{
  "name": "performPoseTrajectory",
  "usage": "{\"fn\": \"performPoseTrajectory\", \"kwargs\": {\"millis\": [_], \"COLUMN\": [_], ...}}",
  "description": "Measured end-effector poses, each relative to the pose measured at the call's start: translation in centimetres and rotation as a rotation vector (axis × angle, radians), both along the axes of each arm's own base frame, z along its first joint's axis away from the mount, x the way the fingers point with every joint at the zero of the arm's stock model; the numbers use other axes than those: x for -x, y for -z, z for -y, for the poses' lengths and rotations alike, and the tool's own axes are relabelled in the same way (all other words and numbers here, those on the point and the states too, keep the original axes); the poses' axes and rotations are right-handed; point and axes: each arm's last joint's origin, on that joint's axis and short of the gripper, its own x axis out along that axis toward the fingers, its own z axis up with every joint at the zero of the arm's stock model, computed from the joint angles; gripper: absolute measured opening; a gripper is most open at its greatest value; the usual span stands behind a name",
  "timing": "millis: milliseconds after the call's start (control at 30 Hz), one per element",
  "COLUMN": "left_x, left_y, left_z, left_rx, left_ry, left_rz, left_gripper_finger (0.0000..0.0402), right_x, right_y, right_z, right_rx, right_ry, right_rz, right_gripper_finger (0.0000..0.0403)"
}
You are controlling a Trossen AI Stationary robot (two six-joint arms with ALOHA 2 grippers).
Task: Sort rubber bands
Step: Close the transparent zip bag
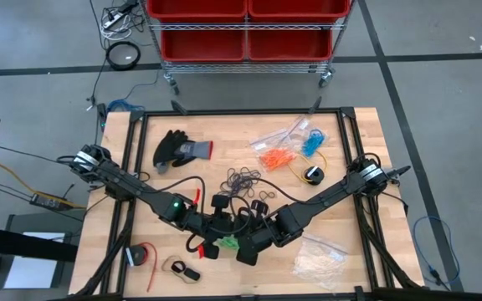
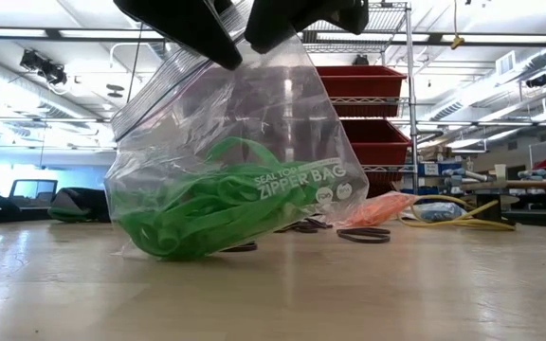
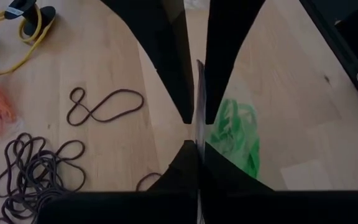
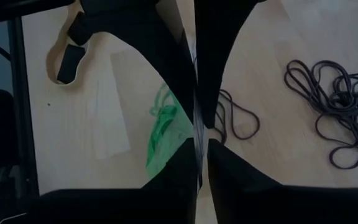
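The green rubber bands point(image 2: 202, 223) sit bunched in the bottom of a clear zipper bag point(image 2: 254, 123), which hangs upright with its belly resting on the desk point(image 2: 349, 294) near its front edge. Both claws pinch the bag's top edge side by side: the left claw point(image 3: 196, 127) is closed flat on the plastic, and the right claw point(image 4: 199, 134) is closed on it too, fingers nearly together on the thin film. Whether the bag's zip is fully sealed between them cannot be made out from these views.

Beyond the bag, a heap of black rubber bands point(image 1: 243, 180) lies loose at mid-desk, with the orange rubber bands point(image 1: 276, 156) and blue rubber bands point(image 1: 312, 142) in their own bags farther back. A dark glove point(image 1: 178, 150) and a yellow cable point(image 1: 304, 167) lie off to the sides.

The likely trouble is the grip itself. Thin, slick plastic could slide out of either claw if the arms pull apart or lift unevenly, tipping the bag so the green bands spill back out. If the seal is incomplete, setting the bag down on its side would let them creep out. A stray black loop lying just beside the bag could also be dragged along and mixed in.
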Motion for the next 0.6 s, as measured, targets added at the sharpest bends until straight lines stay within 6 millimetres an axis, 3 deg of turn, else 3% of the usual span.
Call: {"fn": "performPoseTrajectory", "kwargs": {"millis": [600], "left_x": [0.01], "left_y": [0.01], "left_z": [0.05], "left_rx": [0.013], "left_ry": [0.012], "left_rz": [-0.006], "left_gripper_finger": [0.0007], "right_x": [-0.14], "right_y": [-0.09], "right_z": [-0.04], "right_rx": [0.018], "right_ry": [-0.030], "right_rz": [0.012], "right_gripper_finger": [0.0010]}}
